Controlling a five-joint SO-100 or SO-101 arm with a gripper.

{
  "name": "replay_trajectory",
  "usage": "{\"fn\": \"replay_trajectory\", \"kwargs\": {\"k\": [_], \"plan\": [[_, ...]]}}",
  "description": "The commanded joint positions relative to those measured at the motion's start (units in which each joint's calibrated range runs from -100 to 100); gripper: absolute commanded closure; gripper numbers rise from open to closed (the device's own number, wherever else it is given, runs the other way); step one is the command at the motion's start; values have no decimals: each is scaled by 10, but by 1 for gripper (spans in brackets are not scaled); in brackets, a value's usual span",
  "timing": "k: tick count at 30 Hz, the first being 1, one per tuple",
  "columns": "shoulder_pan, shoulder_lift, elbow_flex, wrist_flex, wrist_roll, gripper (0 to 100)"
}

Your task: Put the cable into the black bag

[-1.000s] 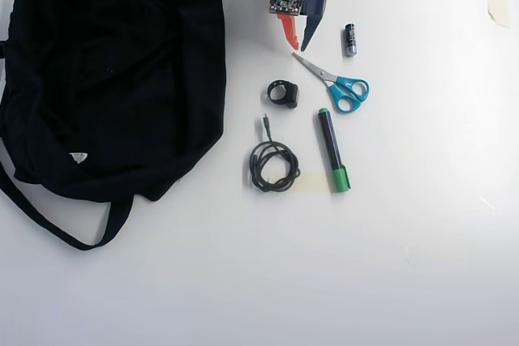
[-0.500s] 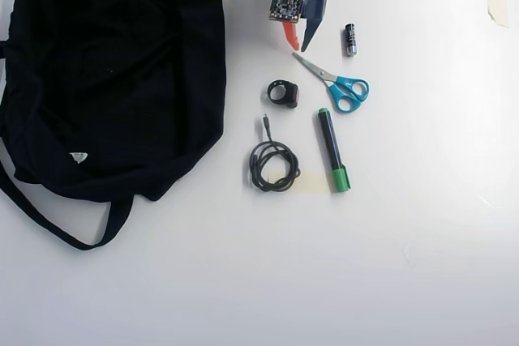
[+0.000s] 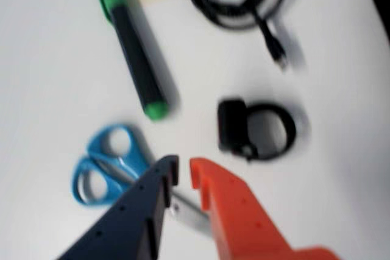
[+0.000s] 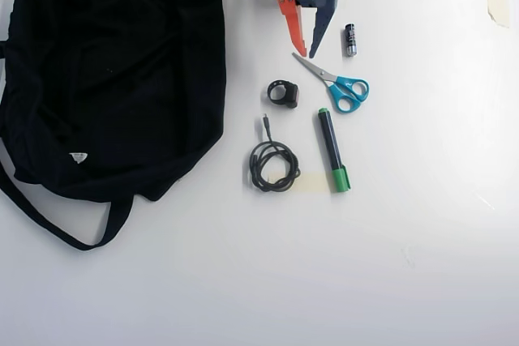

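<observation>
The black cable [image 4: 255,169] lies coiled on the white table, its plug end pointing toward the arm; in the wrist view the cable [image 3: 207,7] sits at the top middle. The black bag [image 4: 113,70] lies flat at the left in the overhead view, well left of the cable. My gripper [image 4: 306,54] hangs above the table near the top, far from the cable, over the scissors' blade tip. In the wrist view the gripper [image 3: 184,172] shows an orange and a dark blue finger with a narrow gap between the tips and nothing in it.
Blue-handled scissors [image 4: 345,88] lie just under the gripper, also in the wrist view [image 3: 109,162]. A green-capped black marker [image 4: 332,150] lies right of the cable. A small black ring device [image 4: 290,96] lies between gripper and cable. A battery [image 4: 350,40] lies right of the gripper.
</observation>
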Motion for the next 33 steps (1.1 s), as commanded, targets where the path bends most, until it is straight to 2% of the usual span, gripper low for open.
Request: {"fn": "replay_trajectory", "kwargs": {"k": [1,8,17,21,29,33], "plan": [[-3,57,-80,-70,2,98],[3,174,-180,-163,3,97],[12,344,-391,-175,6,97],[15,418,-480,-175,57,97],[25,580,-683,-176,65,97],[40,653,-745,-219,89,97]]}}
